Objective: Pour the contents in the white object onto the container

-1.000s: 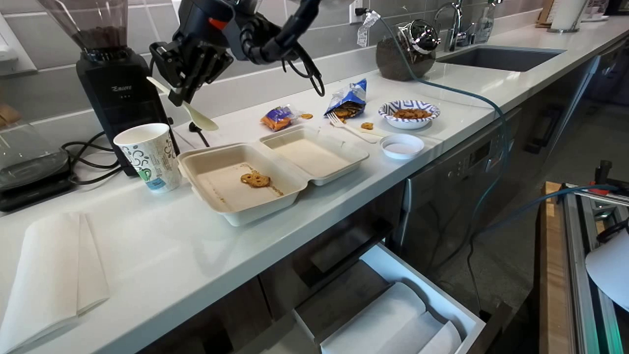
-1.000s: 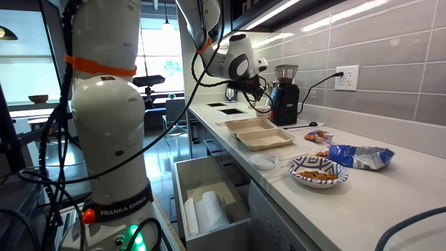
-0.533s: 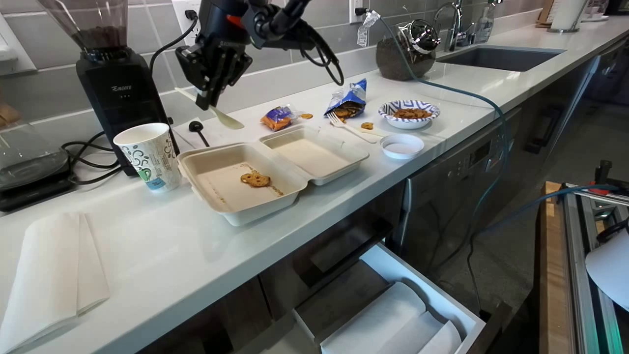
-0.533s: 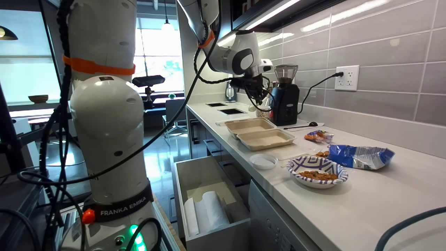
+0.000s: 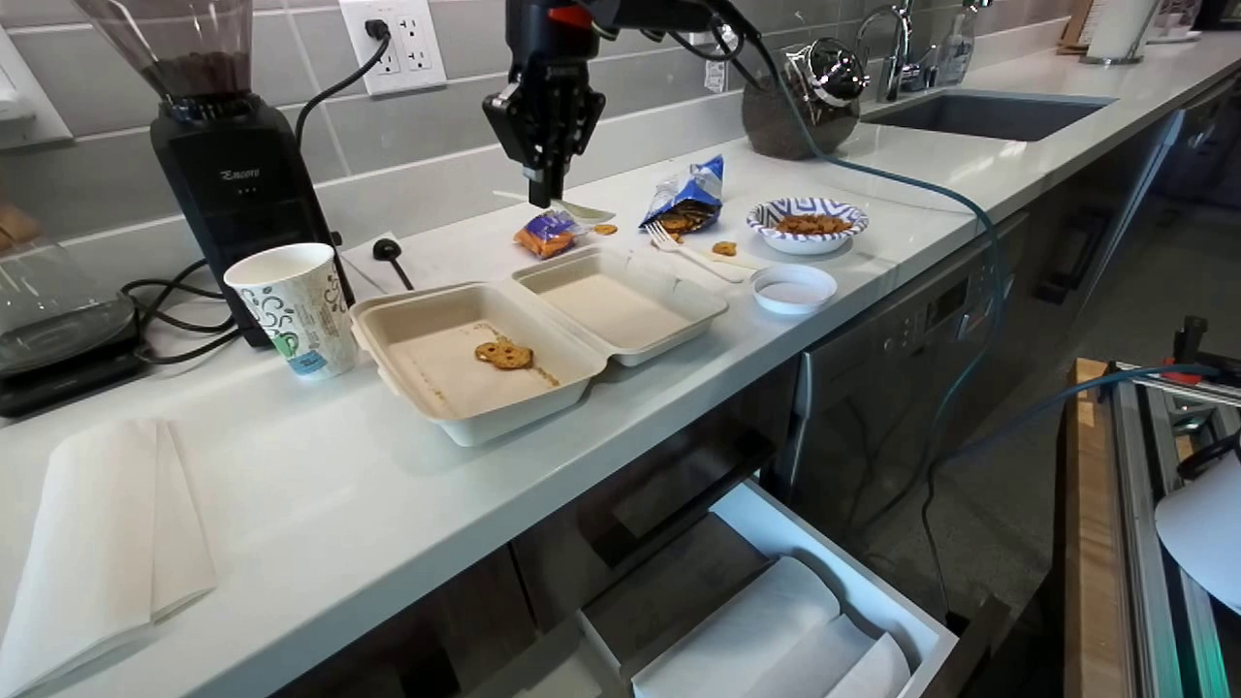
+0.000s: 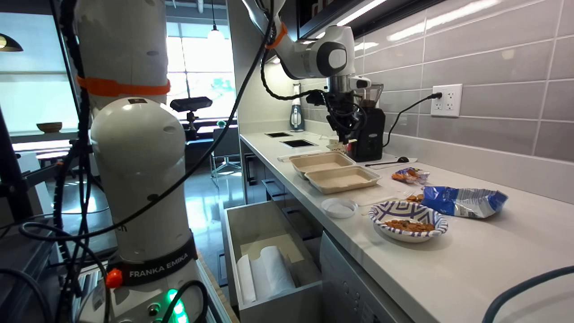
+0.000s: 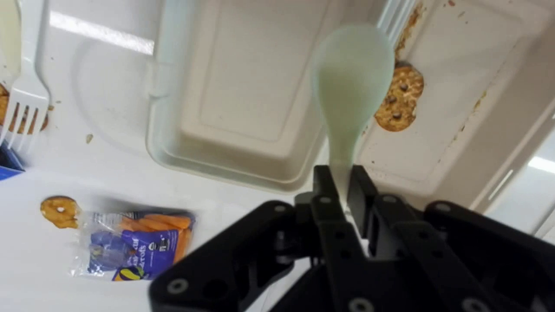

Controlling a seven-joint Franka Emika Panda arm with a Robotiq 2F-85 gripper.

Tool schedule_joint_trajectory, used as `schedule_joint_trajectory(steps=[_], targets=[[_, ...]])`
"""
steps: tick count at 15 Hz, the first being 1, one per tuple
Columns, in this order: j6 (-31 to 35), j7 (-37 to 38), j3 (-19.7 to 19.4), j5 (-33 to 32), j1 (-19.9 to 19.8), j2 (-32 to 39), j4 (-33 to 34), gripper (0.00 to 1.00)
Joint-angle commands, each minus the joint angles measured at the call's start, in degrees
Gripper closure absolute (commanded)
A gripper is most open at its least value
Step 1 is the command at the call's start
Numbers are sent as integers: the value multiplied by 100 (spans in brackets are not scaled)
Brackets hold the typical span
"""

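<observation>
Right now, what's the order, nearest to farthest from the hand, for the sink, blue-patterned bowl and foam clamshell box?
In an exterior view:
1. Foam clamshell box: below the hand.
2. Blue-patterned bowl: to the right.
3. Sink: far right.

Off the top and right edges of the wrist view runs the foam container (image 7: pixel 247 78), the fork (image 7: pixel 30 82) has its handle cut off above, only a corner of the blue bag (image 7: pixel 8 172) peeks in, and the small print on the carrot packet (image 7: pixel 149 251) is too blurred to read! In an exterior view, the hand (image 5: pixel 546 190) covers the middle of the spoon (image 5: pixel 589 210).
</observation>
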Motion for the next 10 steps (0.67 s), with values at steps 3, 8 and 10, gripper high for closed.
schedule_joint_trajectory(steps=[3,8,10], targets=[[-108,-3,-93,6,106,10,26,86],[-55,268,-219,-325,34,-7,-38,96],[20,541,-383,-539,-44,-35,-88,96]])
